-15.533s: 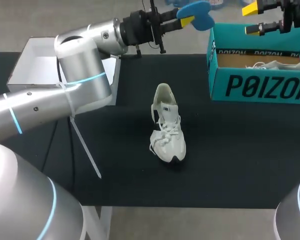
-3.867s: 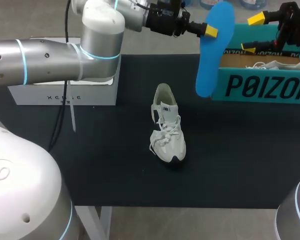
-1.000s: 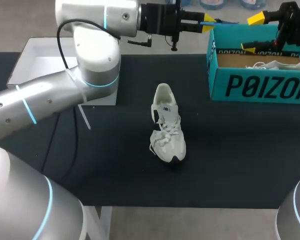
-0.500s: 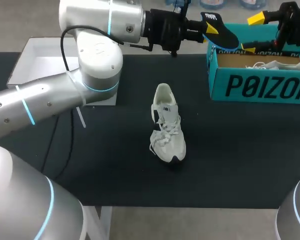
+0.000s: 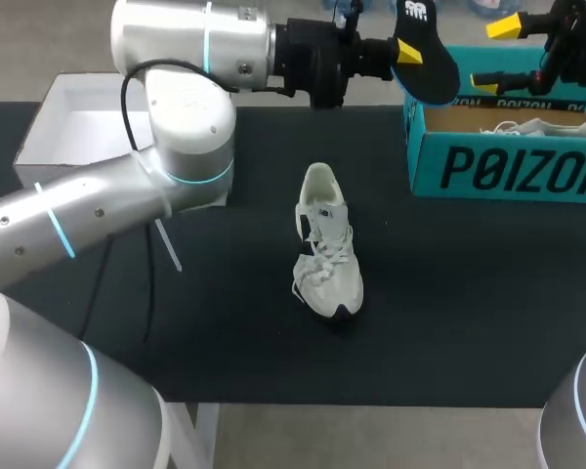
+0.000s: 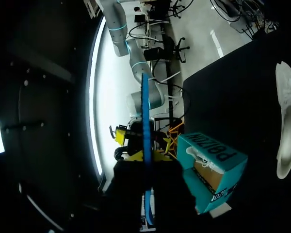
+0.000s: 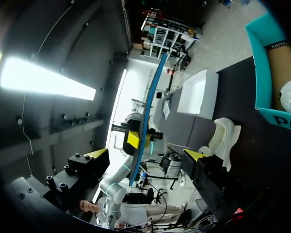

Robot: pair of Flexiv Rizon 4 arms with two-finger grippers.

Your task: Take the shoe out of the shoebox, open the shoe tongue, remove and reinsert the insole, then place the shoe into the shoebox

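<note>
My left fingers pinch the insole by one side edge, holding it up over the far side of the tabletop, beside the end of the shoebox nearest the shoe. The insole's dark top face faces the head camera. My right fingers are spread and empty, above the shoebox. The shoe lies on the tabletop, well apart from both, with nothing steadying it.

The main risk I see is the narrow pinch: the insole could pivot or slip out on the way down. It looks flexible, so its toe may buckle against the collar instead of sliding in, and the loose shoe could skid or tip under the push. My right arm is close enough to clip the insole if either arm swings.

As for writing, the shoebox carries large dark lettering on its side and a printed band along the rim, and the insole has a white logo; I don't spell these out
</note>
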